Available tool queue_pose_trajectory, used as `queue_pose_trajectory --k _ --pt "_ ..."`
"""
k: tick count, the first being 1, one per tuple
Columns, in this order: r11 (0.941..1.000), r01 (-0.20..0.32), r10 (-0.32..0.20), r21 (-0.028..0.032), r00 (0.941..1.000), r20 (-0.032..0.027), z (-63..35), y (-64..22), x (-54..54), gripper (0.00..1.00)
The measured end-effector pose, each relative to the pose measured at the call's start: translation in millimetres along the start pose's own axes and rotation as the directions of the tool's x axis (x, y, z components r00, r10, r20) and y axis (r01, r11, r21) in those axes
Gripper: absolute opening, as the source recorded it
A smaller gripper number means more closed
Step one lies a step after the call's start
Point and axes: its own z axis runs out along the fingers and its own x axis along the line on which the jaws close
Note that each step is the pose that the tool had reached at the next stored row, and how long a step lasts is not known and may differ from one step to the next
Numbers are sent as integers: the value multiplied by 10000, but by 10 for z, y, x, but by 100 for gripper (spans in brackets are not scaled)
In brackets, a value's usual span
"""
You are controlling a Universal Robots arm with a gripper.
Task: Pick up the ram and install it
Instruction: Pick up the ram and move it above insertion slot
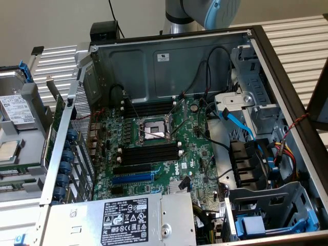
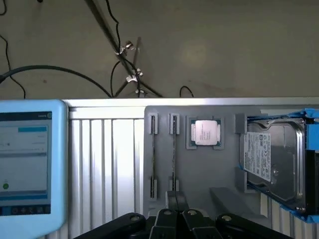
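The ram [image 2: 173, 154] appears as a thin dark strip standing on edge in one of two narrow holders on a grey tray [image 2: 199, 174]. My gripper [image 2: 176, 199] is shut, and I see nothing between its fingers. In the wrist view its tips overlap the near end of that holder. I cannot tell whether they touch the strip. In the exterior view the open computer case shows long black memory slots [image 1: 148, 154] on both sides of the processor socket [image 1: 154, 129], and they look empty.
The tray also carries a processor chip [image 2: 206, 133] and a hard drive [image 2: 271, 159]. A blue-framed tablet [image 2: 30, 164] lies beside the tray. Inside the case are a blue expansion slot [image 1: 132, 178], loose cables [image 1: 233, 123], a drive cage [image 1: 266, 210] and the power supply [image 1: 123, 220].
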Motion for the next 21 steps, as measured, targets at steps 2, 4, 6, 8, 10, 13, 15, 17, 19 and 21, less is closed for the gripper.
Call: queue_pose_trajectory --k 2,4,6,8,10,13,15,17,19,21 --pt "9999 130 -130 9 9999 -14 1 0 0 11" --pt "9999 134 -134 8 9999 -15 1 0 0 11" --pt "9999 138 -138 6 9999 -19 1 1 0 11" --pt "9999 142 -142 8 9999 -23 5 2 0 17" --pt "9999 147 -147 16 9999 -28 14 3 0 30" --pt "9998 168 -167 62 9999 -41 32 4 0 36" --pt "9998 178 -178 75 9998 -56 46 4 1 36" --pt "9998 191 -190 89 9998 -72 67 5 1 36" --pt "9997 207 -206 98 9998 -80 90 6 2 36" --pt "9997 224 -224 100 9997 -86 118 7 2 36"
